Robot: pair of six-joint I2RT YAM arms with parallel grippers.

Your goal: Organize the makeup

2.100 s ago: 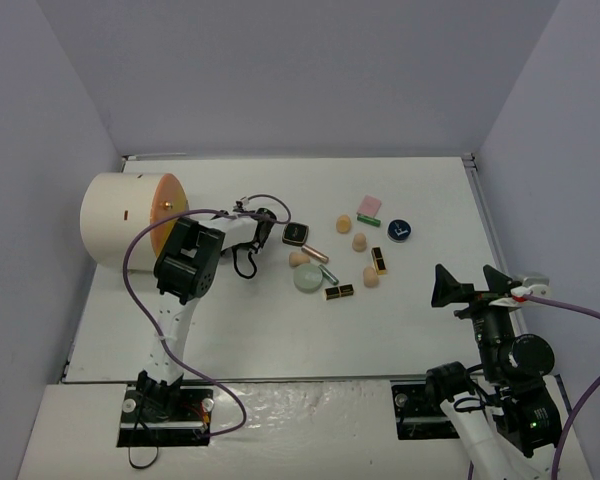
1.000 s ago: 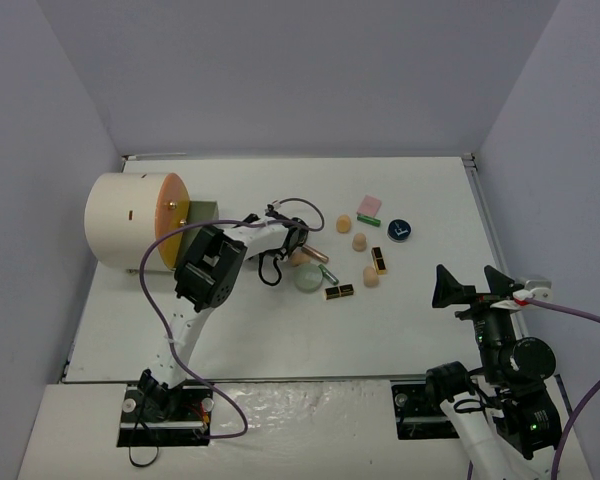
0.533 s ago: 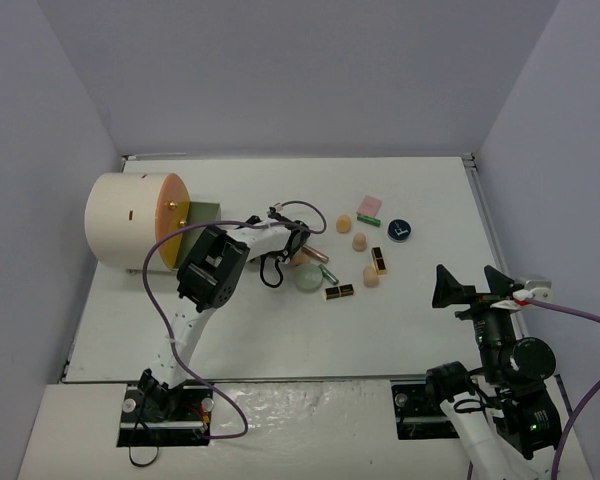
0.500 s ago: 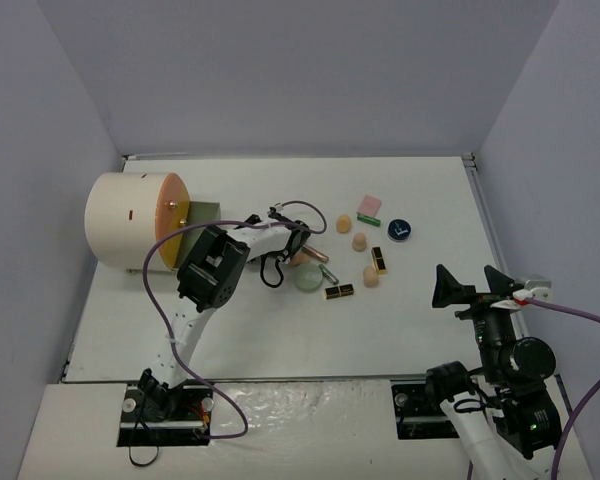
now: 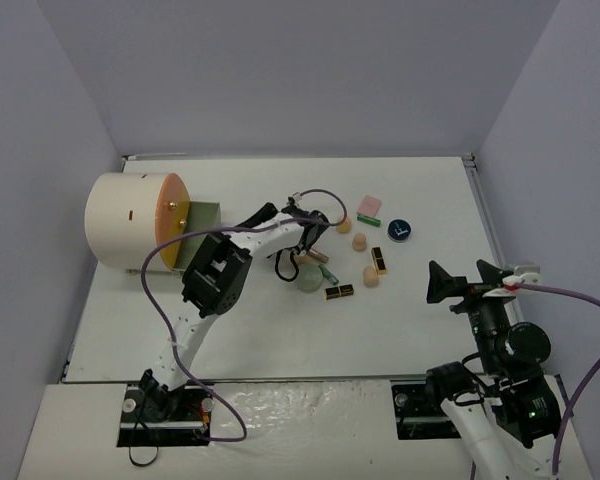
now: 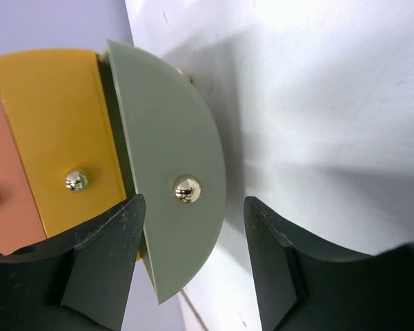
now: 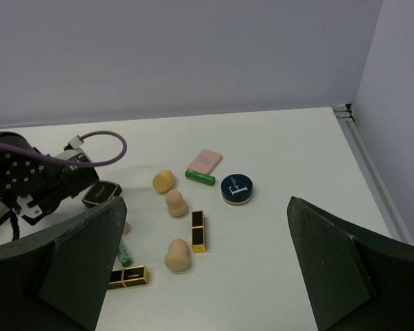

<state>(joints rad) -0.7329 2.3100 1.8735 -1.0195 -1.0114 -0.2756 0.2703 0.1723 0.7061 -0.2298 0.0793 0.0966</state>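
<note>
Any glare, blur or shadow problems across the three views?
Left wrist: table blown out near the top, soft shadow beside the green drawer front, gold knob sharp. Right wrist: even light, dark round compact readable, fingers just dark silhouettes. Top external: even, some sheen on the near mounting strip.

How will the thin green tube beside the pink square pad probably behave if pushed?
Lying on its side, the thin green tube will likely roll if pushed sideways. It looks slim, so probably light and easily flicked away. The pink square pad beside it may stop it.
</note>
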